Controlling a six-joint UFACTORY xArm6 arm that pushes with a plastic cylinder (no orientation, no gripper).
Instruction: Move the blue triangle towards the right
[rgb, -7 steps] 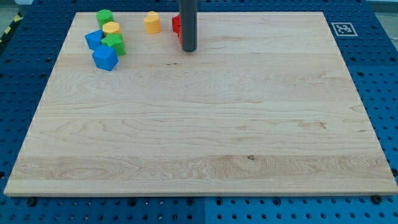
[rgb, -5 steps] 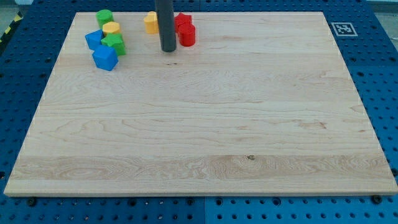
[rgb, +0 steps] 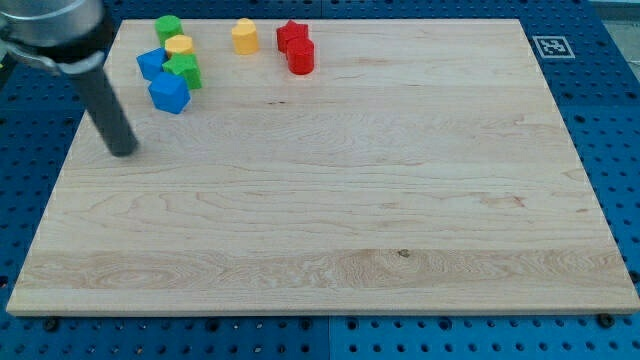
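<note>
a: where's my tip (rgb: 123, 152) right now?
b: bare rod, touching nothing, low-left of the cluster.
a: and the blue triangle (rgb: 152, 64)?
b: about one o'clock from me, at the board's top-left, against the green block (rgb: 185, 70). i'd need to get to its nine o'clock side first.

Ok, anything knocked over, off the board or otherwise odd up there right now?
Nothing stands out. All blocks sit on the board near the view's top-left; my tip is clear of them, below-left of the nearest blue block.
</note>
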